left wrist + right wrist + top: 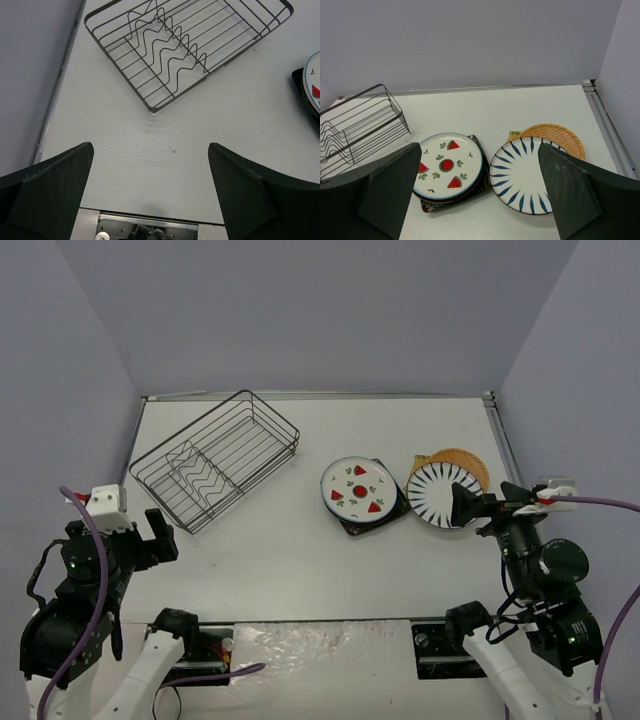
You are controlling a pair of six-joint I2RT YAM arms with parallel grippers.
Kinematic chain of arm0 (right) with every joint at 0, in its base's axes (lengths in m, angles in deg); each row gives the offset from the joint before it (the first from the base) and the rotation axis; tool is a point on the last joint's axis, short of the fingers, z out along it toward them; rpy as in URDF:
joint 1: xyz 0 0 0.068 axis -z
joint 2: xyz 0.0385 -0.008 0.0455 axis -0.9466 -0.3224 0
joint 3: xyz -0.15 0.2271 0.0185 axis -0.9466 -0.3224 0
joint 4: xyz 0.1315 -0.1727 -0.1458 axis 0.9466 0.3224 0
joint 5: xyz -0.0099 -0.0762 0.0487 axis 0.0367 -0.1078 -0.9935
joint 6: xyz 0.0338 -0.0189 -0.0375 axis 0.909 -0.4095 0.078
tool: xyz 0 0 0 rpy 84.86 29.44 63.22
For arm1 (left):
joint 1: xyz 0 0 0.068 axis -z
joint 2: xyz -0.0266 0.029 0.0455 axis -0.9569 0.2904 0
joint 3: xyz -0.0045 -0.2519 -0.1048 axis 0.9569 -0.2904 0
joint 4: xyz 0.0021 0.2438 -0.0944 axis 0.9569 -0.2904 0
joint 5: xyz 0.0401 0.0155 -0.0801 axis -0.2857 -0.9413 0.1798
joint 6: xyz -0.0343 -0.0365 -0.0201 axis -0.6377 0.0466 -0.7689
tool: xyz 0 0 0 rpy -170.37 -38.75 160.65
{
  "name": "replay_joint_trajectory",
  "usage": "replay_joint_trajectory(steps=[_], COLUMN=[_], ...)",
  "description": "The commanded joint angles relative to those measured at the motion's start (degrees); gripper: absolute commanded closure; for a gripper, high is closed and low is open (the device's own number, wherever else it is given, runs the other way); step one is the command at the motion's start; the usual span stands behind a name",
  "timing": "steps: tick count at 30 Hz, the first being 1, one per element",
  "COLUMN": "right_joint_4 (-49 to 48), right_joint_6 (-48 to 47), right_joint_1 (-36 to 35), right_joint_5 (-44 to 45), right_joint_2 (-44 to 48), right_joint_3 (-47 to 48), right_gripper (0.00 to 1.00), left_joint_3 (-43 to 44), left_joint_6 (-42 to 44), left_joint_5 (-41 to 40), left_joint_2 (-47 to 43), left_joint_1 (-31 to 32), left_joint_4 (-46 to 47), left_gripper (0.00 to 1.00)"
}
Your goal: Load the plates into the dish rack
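The dish rack of thin dark wire stands empty at the back left, also in the left wrist view and the right wrist view. The fruit-motif plate lies on a red-brown-rimmed plate and the dark square plate. The striped plate overlaps the orange-tan plate. My right gripper is open and empty beside the striped plate's right edge. My left gripper is open and empty, near the rack's front corner.
A raised metal rail borders the white table, with purple walls close behind and at both sides. The metal mounting strip runs along the near edge between the arm bases.
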Motion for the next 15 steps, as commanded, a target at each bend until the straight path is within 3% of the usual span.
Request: replay_joint_trajectory(steps=[1,5,15], right_joint_4=[-2.29,-2.15,-1.82], right_joint_6=[2.63,6.49,21.07], right_joint_1=[-0.41,-0.41,-0.41], right_joint_5=[-1.35,-4.09,1.05], right_joint_2=[-3.38,-5.11,-13.25], right_joint_3=[0.28,-2.57,-11.32], right_gripper=[0.0,0.0,0.0], left_joint_3=[1.85,2.1,0.53], left_joint_6=[-0.84,-1.23,-0.92], left_joint_5=[1.51,3.22,7.48], left_joint_2=[3.09,3.99,8.02], left_joint_1=[0.16,0.11,0.16], left_joint_4=[2.53,2.92,5.38], left_gripper=[0.03,0.03,0.03])
